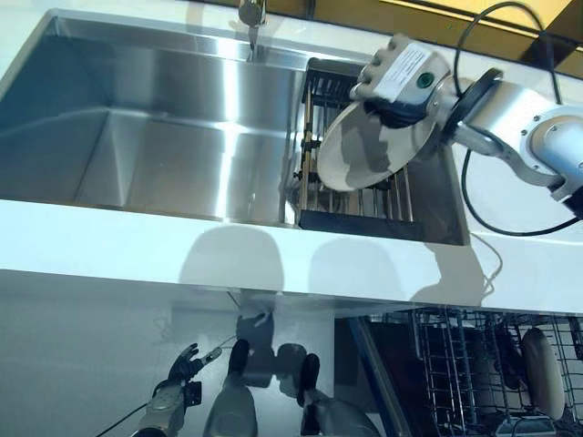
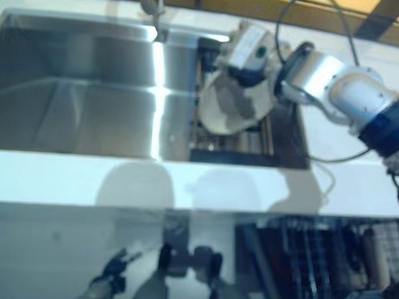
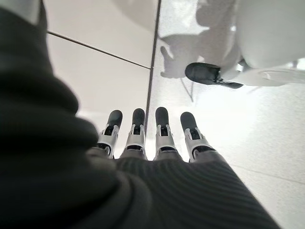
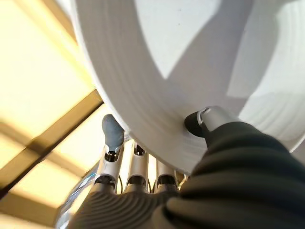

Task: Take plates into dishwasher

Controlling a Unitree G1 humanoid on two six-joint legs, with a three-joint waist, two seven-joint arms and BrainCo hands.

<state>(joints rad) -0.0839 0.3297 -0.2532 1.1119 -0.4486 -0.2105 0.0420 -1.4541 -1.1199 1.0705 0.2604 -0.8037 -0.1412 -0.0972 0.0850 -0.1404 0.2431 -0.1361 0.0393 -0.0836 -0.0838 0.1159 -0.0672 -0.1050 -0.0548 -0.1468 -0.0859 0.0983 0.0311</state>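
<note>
Above the sink (image 1: 164, 137) rack (image 1: 360, 205), right hand (image 1: 401, 82) pinches a white plate (image 1: 369, 150), thumb (image 4: 205, 119) on its face, fingers (image 4: 112, 131) behind the rim; left hand (image 3: 147, 138) hangs relaxed.

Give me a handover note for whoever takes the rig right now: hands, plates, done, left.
Right hand: shut on a white plate, thumb on one face, fingers behind the rim, held tilted over the drying rack at the right end of the sink.
Left hand: open, empty, hanging low by the floor.
Done: one plate already stands in the dishwasher rack, lower right.
Left: carry the held plate down into that rack and release it.
</note>
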